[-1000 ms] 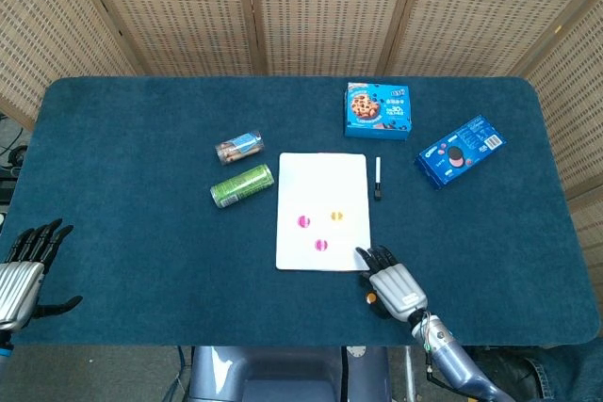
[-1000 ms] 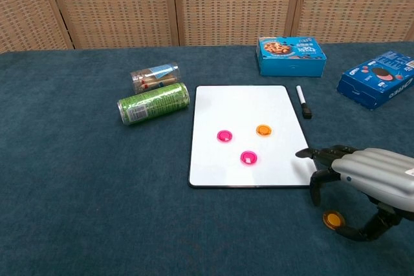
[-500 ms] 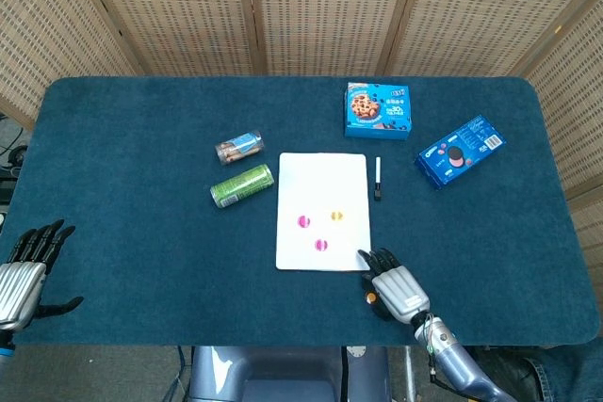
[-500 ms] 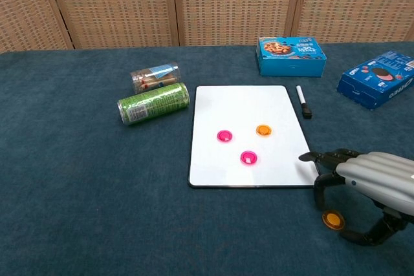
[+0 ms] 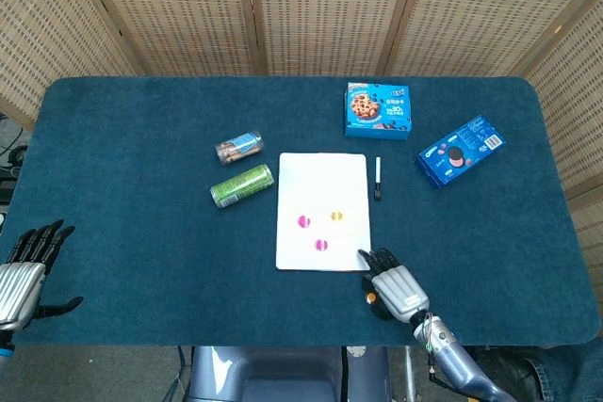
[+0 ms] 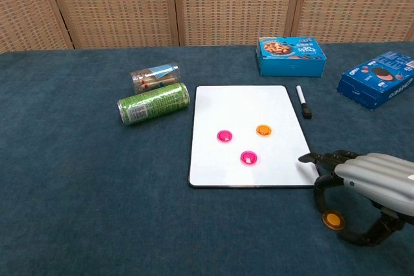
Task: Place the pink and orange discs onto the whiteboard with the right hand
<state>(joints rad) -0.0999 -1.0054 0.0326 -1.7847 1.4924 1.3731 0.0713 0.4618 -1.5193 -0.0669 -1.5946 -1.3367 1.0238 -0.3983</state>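
The whiteboard (image 5: 320, 176) (image 6: 246, 105) lies flat mid-table, carrying two pink discs (image 5: 303, 221) (image 5: 322, 245) (image 6: 224, 136) (image 6: 248, 157) and one orange disc (image 5: 336, 216) (image 6: 263, 130). A second orange disc (image 6: 333, 220) (image 5: 371, 297) lies on the blue cloth just off the board's near right corner. My right hand (image 5: 396, 289) (image 6: 372, 182) arches over it, fingers curved down on the board side and thumb hooked round the near side, with the disc lying between them and not lifted. My left hand (image 5: 24, 275) hovers at the near left edge, fingers spread and holding nothing.
A green can (image 6: 153, 103) and a clear tube (image 6: 155, 76) lie left of the board. A black marker (image 6: 304, 110) sits along its right edge. A blue cookie box (image 6: 290, 55) and an Oreo box (image 6: 380, 79) stand at the back right.
My right hand has drawn slightly back toward the near edge and settled lower around the loose orange disc. The disc and the left hand have not moved.
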